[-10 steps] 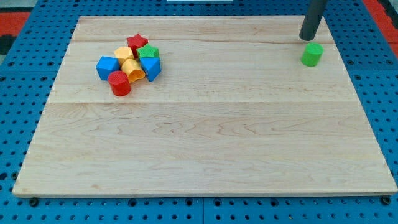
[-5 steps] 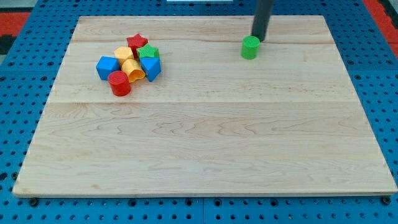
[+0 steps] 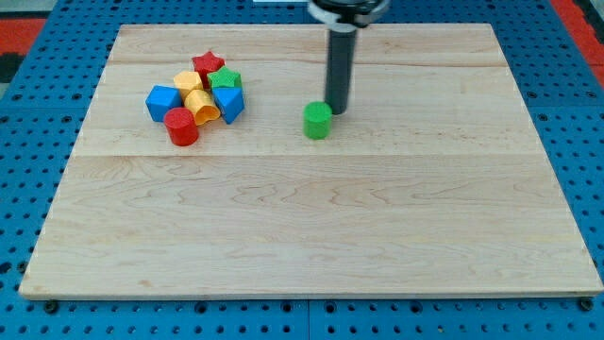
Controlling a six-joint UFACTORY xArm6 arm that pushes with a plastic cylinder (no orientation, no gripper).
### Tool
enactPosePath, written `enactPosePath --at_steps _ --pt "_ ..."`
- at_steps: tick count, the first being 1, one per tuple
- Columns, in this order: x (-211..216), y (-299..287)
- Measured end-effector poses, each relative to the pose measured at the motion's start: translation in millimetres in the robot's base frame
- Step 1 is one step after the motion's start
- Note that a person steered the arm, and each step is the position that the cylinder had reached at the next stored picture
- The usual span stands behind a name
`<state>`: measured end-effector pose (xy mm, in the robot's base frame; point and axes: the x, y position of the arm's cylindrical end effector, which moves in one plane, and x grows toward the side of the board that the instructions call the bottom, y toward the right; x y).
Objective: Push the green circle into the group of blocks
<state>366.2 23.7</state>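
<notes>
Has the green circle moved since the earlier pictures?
Yes. The green circle moved toward the view's left and bottom, closer to the unmoved group of blocks. My tip is at its upper right.

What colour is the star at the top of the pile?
Red: the star shows clearly in the camera view.

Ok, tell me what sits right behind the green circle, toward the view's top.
My tip stands just behind the green circle, toward the view's top right, close against it. Whether they touch cannot be seen. Beyond that there is only bare board.
</notes>
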Motion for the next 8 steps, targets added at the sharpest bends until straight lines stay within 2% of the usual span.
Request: enactPosePath --at_steps 1,2,3,5,6,8 --pt "21 27" --pt "32 -7" --pt "23 -80" --pt "25 -95" --pt "25 -127" --pt "40 -126"
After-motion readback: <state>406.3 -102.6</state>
